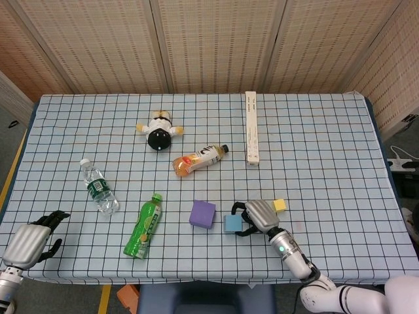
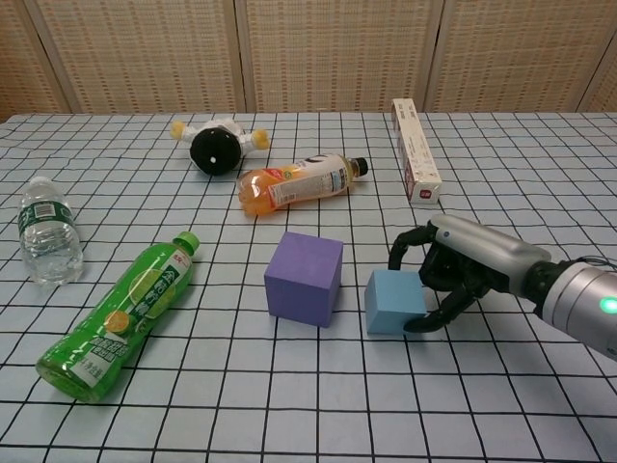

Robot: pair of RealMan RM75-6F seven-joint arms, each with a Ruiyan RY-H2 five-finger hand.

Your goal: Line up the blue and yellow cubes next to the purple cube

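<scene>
The table has a checked cloth; on it lie three bottles, a toy, a long box, and purple, blue and yellow cubes.

1. The right hand curls its fingers around the blue cube, which rests on the checked tablecloth.
2. The purple cube stands just left of the blue cube, with a narrow gap between them.
3. A green bottle lies on its side to the left.
4. An orange drink bottle lies behind the purple cube.
5. A long carton lies further back on the right.
</scene>
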